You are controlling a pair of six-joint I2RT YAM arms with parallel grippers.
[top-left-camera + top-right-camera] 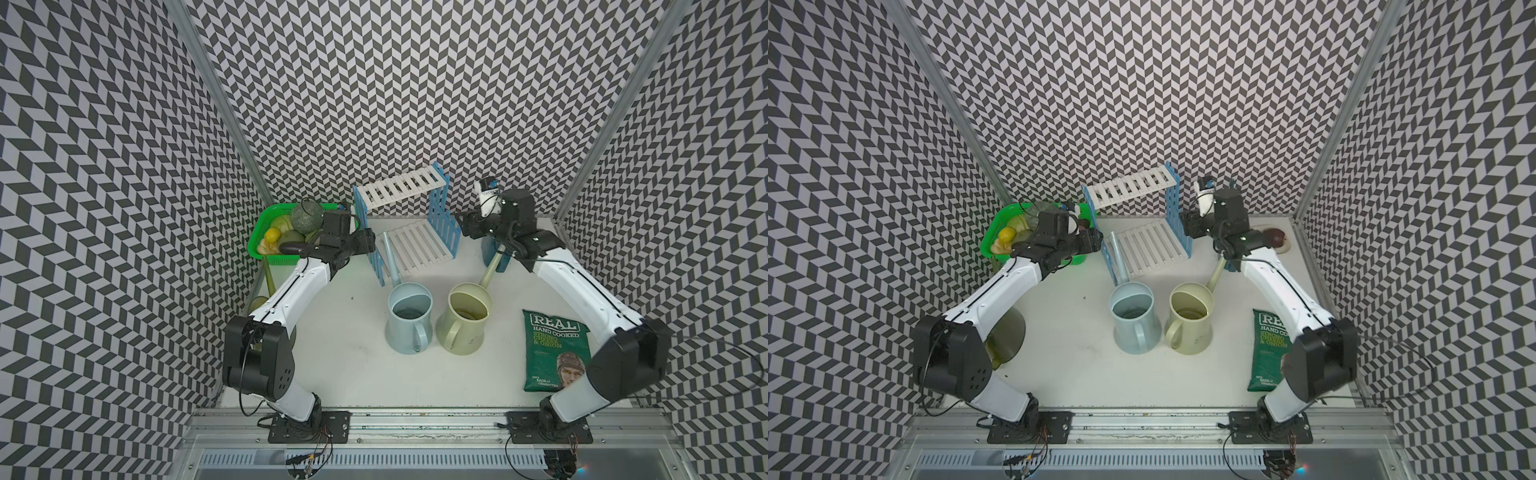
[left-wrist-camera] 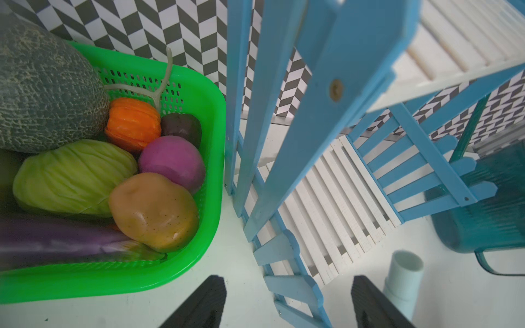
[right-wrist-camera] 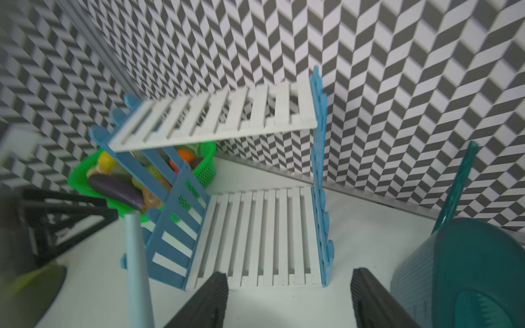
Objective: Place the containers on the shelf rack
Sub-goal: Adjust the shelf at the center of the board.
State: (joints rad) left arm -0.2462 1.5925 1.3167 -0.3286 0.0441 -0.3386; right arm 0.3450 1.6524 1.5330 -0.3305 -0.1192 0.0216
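Observation:
The shelf rack stands at the back middle, both white shelves bare. My left gripper is at its left blue side panel. It is open, and the panel's lower pickets are beyond the fingers. My right gripper is open at the rack's right panel, with nothing between its fingers. In front stand the light blue jug and the cream jug, upright. The dark teal jug sits by the right gripper. The olive-green jug is mostly hidden under my left arm.
A green basket of fruit and vegetables stands left of the rack, close to my left gripper. A green crisp bag lies flat at the right front. A small cream dish sits in the back right corner. Patterned walls enclose three sides.

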